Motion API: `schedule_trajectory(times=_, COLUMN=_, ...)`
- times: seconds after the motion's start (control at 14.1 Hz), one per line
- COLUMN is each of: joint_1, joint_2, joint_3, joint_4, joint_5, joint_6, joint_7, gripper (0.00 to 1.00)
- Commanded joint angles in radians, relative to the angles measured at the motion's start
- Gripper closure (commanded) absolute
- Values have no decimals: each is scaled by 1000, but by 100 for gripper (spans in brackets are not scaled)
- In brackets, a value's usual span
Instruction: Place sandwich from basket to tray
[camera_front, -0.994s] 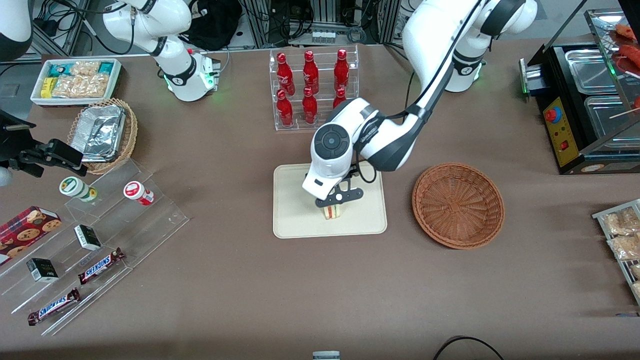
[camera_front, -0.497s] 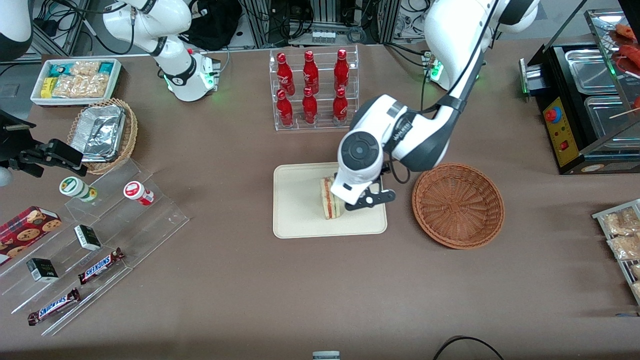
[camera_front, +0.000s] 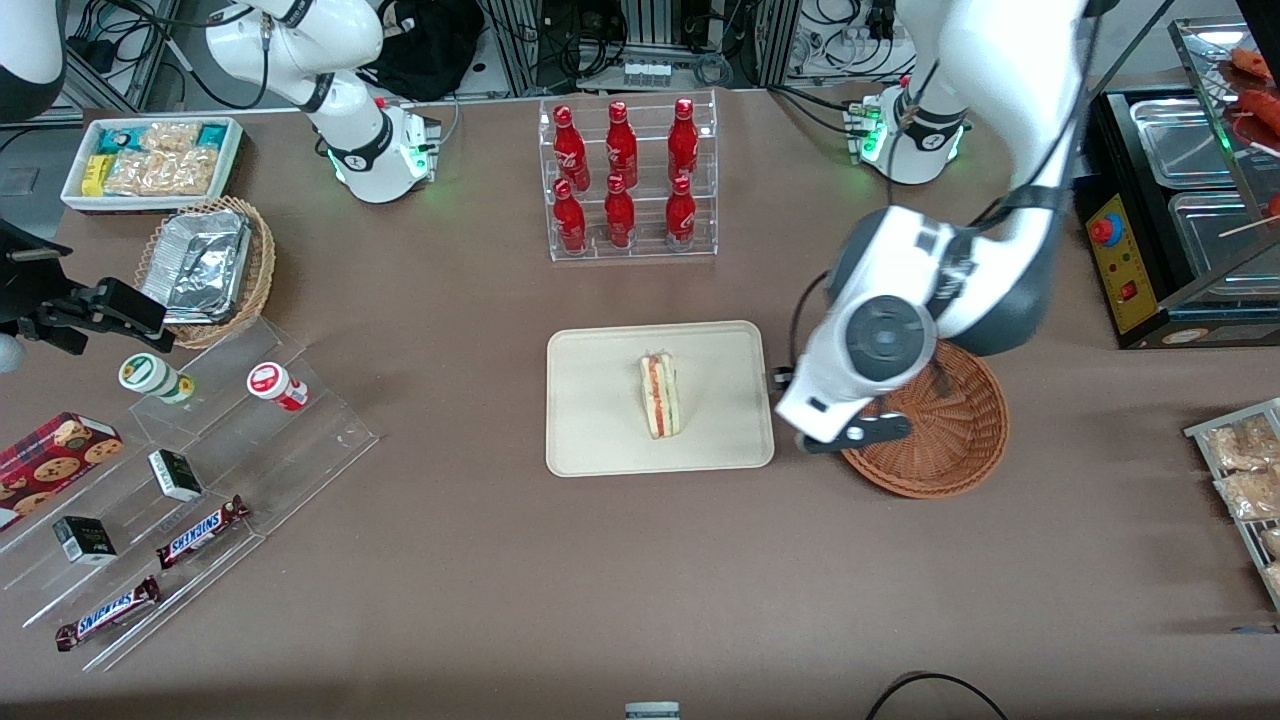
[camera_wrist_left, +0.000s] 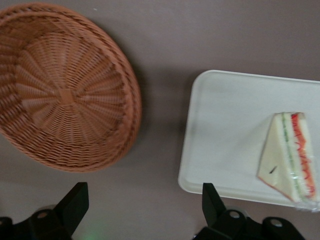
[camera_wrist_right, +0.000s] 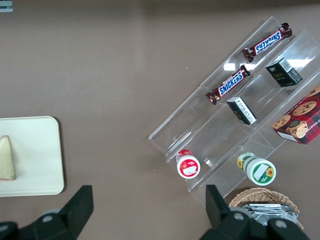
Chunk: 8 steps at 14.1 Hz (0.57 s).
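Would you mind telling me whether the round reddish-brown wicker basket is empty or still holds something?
Empty: the reddish-brown wicker basket shows only bare weave. The triangular sandwich lies on the cream tray; the open gripper hovers above the basket's rim.

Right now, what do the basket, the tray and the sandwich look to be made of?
Basket: reddish-brown woven wicker, strands radiating from its centre, matte.
Tray: cream, smooth, rounded corners, low rim; probably plastic.
Sandwich: pale bread with red and green layers; a glossy film at its edge suggests clear wrap, real or replica unclear.
The gripper, open, hangs over the basket's rim.

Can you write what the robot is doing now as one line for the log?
sandwich: lying on tray | basket: empty | gripper: open, holding nothing, above basket's rim and the table
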Motion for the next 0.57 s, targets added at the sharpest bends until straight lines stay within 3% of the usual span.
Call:
schedule_trajectory(times=0.0, joint_1=46, joint_2=-109, joint_3=-4, joint_4=-127, joint_5=3, joint_6=-1, joint_7=112, gripper=0)
schedule_trajectory(times=0.35, joint_1=129, joint_2=-259, joint_3=3, joint_4=-247, joint_5=35, joint_6=-11, joint_7=226, gripper=0)
schedule_trajectory(times=0.5, joint_1=185, joint_2=-285, joint_3=-51, joint_4=-250, joint_5=37, joint_6=-31, joint_7=247, gripper=0)
